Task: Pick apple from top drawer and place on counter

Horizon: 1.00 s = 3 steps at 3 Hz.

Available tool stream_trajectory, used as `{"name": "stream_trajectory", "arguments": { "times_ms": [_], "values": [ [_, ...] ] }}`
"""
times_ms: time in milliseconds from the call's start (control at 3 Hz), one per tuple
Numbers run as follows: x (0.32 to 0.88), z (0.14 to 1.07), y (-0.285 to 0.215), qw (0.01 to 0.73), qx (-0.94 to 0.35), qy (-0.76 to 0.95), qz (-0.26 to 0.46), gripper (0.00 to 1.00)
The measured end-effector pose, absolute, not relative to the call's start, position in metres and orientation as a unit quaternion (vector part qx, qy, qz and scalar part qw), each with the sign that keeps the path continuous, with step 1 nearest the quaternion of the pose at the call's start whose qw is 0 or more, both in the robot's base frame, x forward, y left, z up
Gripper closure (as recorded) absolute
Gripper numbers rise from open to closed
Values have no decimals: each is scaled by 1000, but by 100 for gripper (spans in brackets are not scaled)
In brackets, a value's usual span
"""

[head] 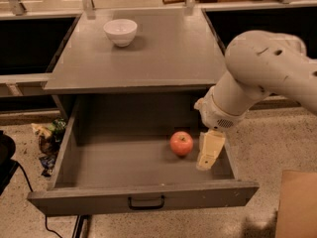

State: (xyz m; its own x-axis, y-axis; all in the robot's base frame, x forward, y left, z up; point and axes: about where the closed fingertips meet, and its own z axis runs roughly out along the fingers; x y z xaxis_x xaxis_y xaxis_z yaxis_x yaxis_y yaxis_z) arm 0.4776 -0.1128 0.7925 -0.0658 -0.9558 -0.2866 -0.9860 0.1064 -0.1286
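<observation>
Apple (182,143) in top drawer (89,198); gripper (205,162) just beside.

Drawer (99,157): open from above; wide floor room left of apple (182,143).
End effector (208,155): inside the drawer, just right of apple, near right wall.
Surface (163,53): bowl (120,31) back left; room elsewhere.

Small round white ceramic bowl (120,31) at the counter's (163,58) back left, crumpled colourful wrappers (47,140) on speckled beige floor (277,143) left of the top drawer (124,165), thin black cable (29,190) below them, tan cardboard box corner (298,205) lower right, beyond the gripper (209,155) over the drawer's right end.
</observation>
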Motion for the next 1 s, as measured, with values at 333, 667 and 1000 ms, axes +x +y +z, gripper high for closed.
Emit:
{"name": "stream_trajectory", "arguments": {
  "times_ms": [333, 667, 1000],
  "values": [
    [487, 763, -97, 160, -668, 723, 71, 0],
    [502, 740, -88, 177, -662, 723, 85, 0],
    [515, 721, -80, 190, -658, 721, 100, 0]
  ]
}}
